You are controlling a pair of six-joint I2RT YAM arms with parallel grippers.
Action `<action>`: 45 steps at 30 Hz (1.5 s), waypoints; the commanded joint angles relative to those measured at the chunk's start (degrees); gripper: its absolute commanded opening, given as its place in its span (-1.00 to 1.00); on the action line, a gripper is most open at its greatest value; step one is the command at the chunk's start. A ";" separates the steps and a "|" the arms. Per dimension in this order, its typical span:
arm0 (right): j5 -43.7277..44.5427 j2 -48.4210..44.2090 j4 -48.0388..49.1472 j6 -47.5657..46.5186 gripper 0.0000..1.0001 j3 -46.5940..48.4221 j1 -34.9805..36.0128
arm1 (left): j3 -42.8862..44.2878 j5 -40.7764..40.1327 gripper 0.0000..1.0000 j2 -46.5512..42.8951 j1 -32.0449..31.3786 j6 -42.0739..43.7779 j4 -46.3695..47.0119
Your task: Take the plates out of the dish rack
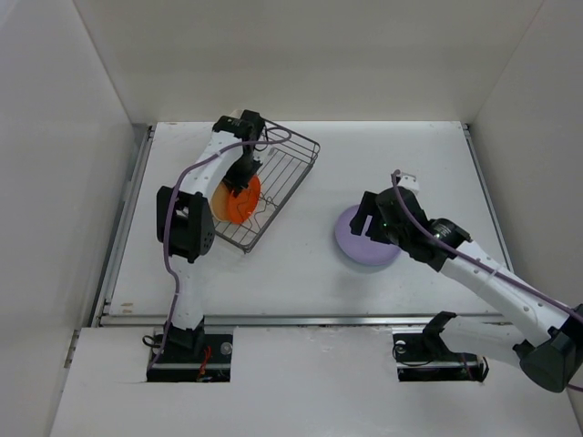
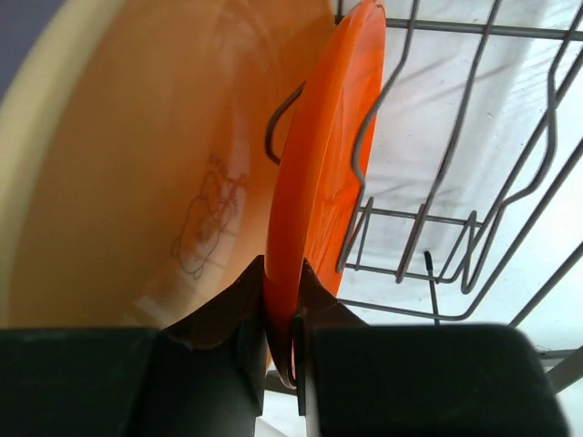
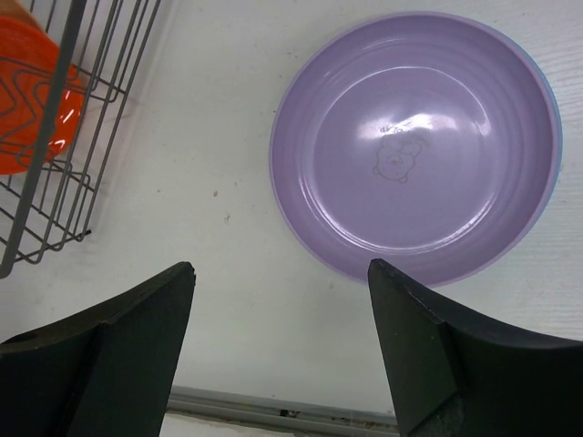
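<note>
- Holding the right gripper (image 3: 281, 273) above the bare bench (image 3: 228, 209), fingers spread wide and clasping nothing.
- Hovering it by the near-left edge of the lavender plate (image 3: 414, 155), as the right wrist view gives it; not showing clearly whether touching or apart.
- Seeing that lavender plate lying flat and face up on the right part of the bench, well apart from the dish rack (image 1: 303, 169).
- Making out a faint bear print at its middle and a thin blue edge (image 3: 557, 127) along its right side; not telling whether that edge belongs to a second plate underneath.
- Finding, farther back, the orange plate (image 2: 319, 182) standing on edge in the near half of the dish rack, tucked between the wavy divider wires.
- Pinching the rim of that orange plate with the left gripper (image 2: 281, 300), fingers narrowed to the plate's thickness, one on each face.
- Seeing a tan plate (image 2: 137, 182) standing just beside the orange one, on its left in the left wrist view, a bear outline printed on its face; not telling whether the two are touching.
- Finding the dark wire rack itself sitting askew on the far left part of the bench, its long sides running diagonally.
</note>
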 commanded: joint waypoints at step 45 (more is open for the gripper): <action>12.12 15.52 5.69 2.61 0.65 0.91 -5.86 | -7.50 36.71 -1.00 7.30 -15.96 17.47 -17.60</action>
